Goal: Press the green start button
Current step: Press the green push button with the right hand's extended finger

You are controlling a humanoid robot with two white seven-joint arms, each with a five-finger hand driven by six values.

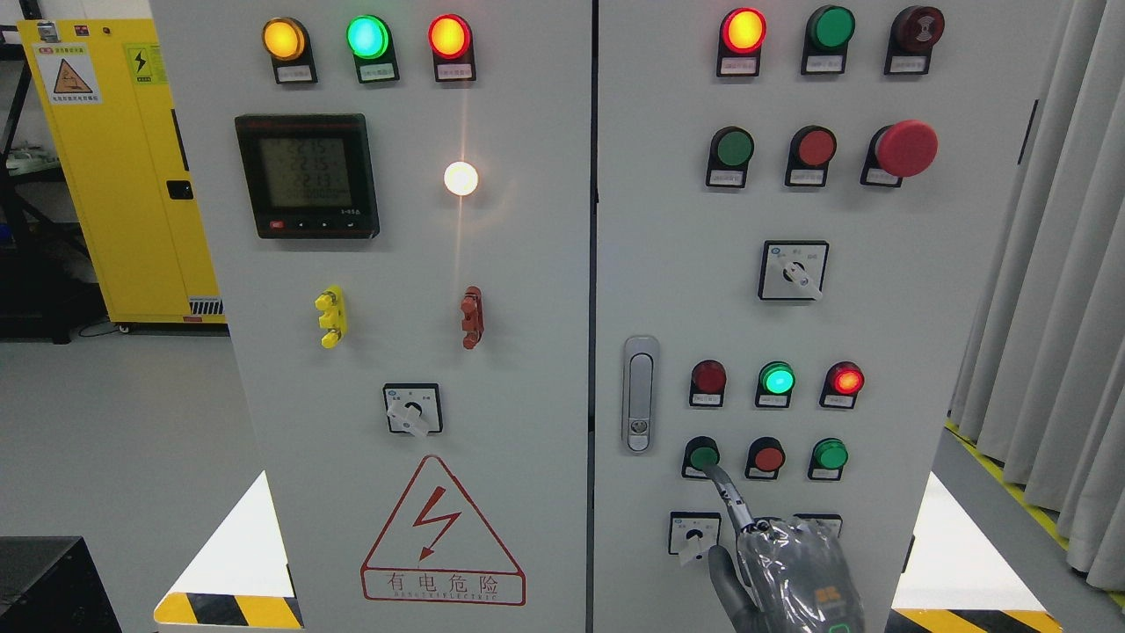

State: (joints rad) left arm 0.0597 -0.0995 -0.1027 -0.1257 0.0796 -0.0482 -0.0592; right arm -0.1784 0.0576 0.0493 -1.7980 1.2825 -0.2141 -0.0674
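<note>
A dark green push button sits leftmost in the lower button row of the grey cabinet's right door. My right hand, in a grey glove, rises from the bottom edge just below it. Its index finger is stretched up and left, and the tip meets the button's lower edge. The other fingers are curled and the thumb points up; the hand holds nothing. The left arm does not show.
Beside the touched button are a red button and a brighter green one. Above them are three lamps, the middle one lit green. A rotary switch and a door handle lie close by. Curtains hang at the right.
</note>
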